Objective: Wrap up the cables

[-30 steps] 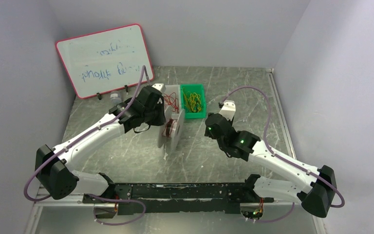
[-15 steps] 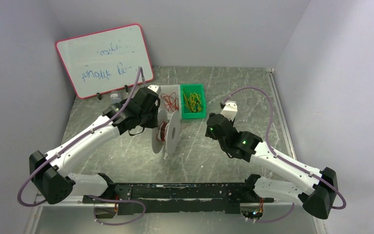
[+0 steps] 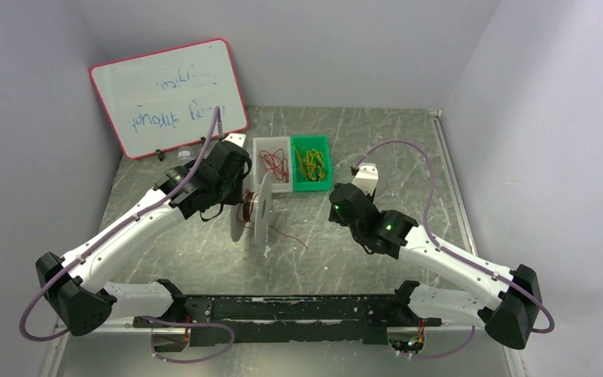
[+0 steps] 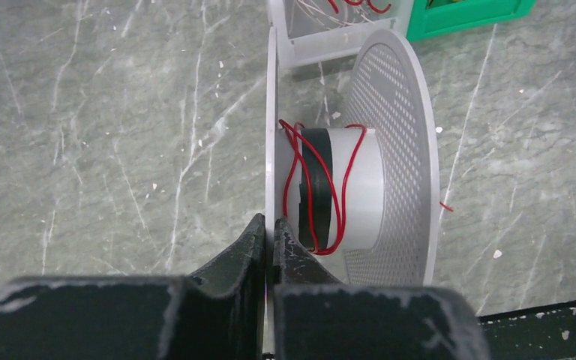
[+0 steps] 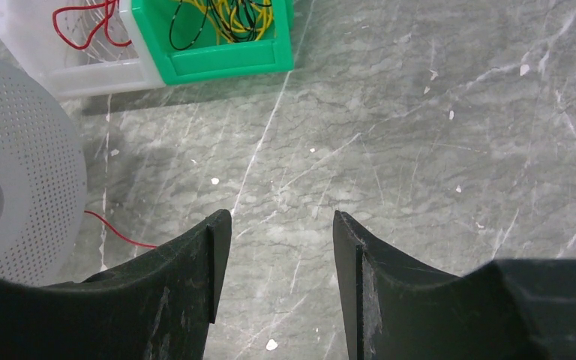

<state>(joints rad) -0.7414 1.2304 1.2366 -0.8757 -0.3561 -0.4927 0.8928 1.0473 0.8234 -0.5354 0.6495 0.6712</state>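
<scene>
**Red cable** (image 4: 309, 196). One very thin strand, lying in a few loose, crossing turns around the hub of a white spool (image 4: 397, 142). Its free tail (image 3: 289, 236) leaves the spool and lies slack on the table (image 3: 377, 141), towards the right arm.

**Spare stock.** Red cables (image 5: 82, 19) are heaped in a clear bin (image 5: 82, 71). Yellow-orange cables (image 5: 221, 15) are heaped in a green bin (image 5: 225, 56) touching its right side. Both bins sit just behind the spool.

**Spool.** It stands on edge and has two perforated flanges. A dark band rings the hub under the red turns.

**Left gripper** (image 4: 270, 229). It is clamped on the rim of the near flange, one finger on each face, and holds the spool upright.

**Right gripper** (image 5: 281, 217). Its jaws are apart with nothing between them. It hangs over bare table to the right of the spool, and the tail lies near its left finger.

**Whiteboard** (image 3: 169, 94). It leans at the back left, well apart from the work.

**Step in hand, as judged.** Winding is under way on the first red strand. Only part of it is on the hub, and the bins look full.

**Next move, as judged.** The right gripper must pinch the tail low against the table, which is a fine target for such broad fingers. It then has to lead the tail round the hub under light tension while the left gripper steadies or turns the spool. If the strand goes slack, the loose turns may slip off the hub.
</scene>
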